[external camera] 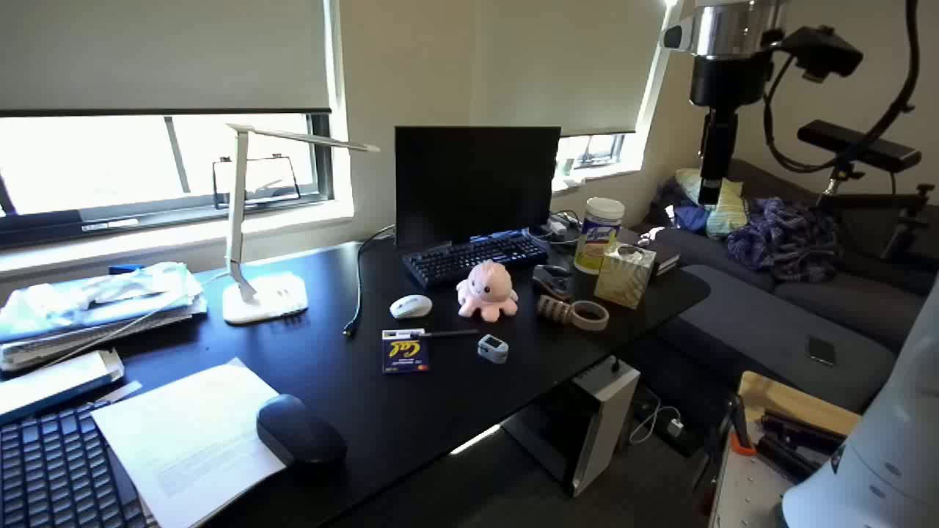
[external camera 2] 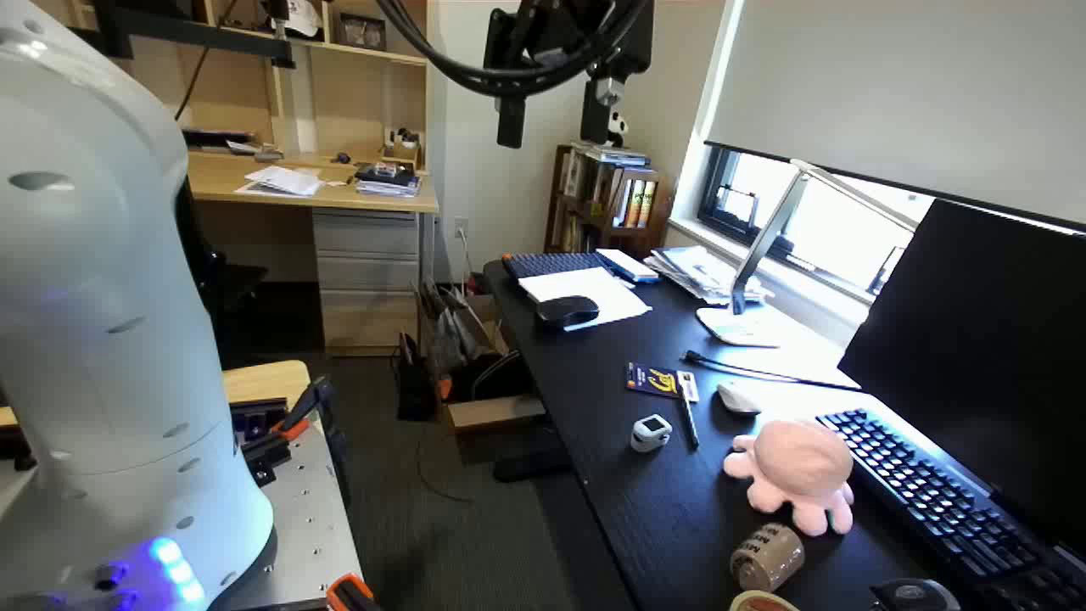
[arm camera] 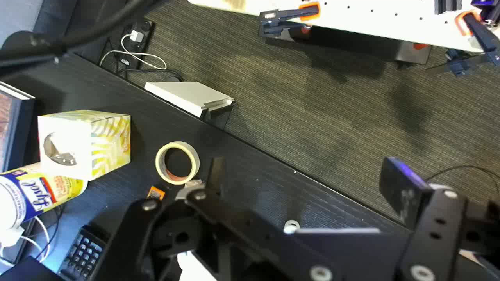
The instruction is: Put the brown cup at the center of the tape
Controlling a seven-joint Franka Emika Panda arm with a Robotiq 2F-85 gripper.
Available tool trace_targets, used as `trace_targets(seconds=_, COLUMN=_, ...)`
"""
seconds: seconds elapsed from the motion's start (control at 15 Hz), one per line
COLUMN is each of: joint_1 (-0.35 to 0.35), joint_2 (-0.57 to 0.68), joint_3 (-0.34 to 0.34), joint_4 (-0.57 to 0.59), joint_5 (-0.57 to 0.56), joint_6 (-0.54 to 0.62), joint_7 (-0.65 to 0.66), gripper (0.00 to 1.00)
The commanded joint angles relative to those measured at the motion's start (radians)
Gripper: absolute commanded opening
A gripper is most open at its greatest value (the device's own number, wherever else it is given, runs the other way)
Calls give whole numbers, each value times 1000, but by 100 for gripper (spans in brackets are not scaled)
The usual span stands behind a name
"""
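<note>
The brown cup lies on its side on the black desk, beside the tan tape roll. Both also show in an exterior view, cup and tape, the tape cut by the lower edge. In the wrist view the tape lies flat with its hole facing up; only a sliver of the cup shows behind a finger. I cannot tell whether cup and tape touch. My gripper is open and empty, high above the desk; it also shows in the wrist view and in an exterior view.
A pink plush toy sits near the cup. A tissue box and a wipes canister stand behind the tape. A keyboard, monitor, white mouse and small white device are also there. The desk edge runs close by.
</note>
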Motion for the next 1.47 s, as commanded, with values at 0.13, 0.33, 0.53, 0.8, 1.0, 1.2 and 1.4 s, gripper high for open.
trace_targets(seconds=0.13, joint_1=19, joint_2=1, joint_3=-13, joint_4=3, joint_5=-8, joint_6=-5, joint_7=10, gripper=100)
trace_targets(seconds=0.33, joint_1=15, joint_2=29, joint_3=-28, joint_4=22, joint_5=-15, joint_6=-13, joint_7=-6, gripper=100)
trace_targets(seconds=0.53, joint_1=3, joint_2=98, joint_3=-89, joint_4=55, joint_5=3, joint_6=10, joint_7=-27, gripper=100)
trace_targets(seconds=0.8, joint_1=4, joint_2=241, joint_3=-186, joint_4=107, joint_5=21, joint_6=107, joint_7=-100, gripper=100)
trace_targets(seconds=1.0, joint_1=13, joint_2=369, joint_3=-209, joint_4=163, joint_5=52, joint_6=155, joint_7=-168, gripper=100)
trace_targets(seconds=1.2, joint_1=25, joint_2=472, joint_3=-177, joint_4=202, joint_5=67, joint_6=178, joint_7=-197, gripper=100)
trace_targets(seconds=1.4, joint_1=5, joint_2=558, joint_3=-145, joint_4=263, joint_5=34, joint_6=159, joint_7=-132, gripper=100)
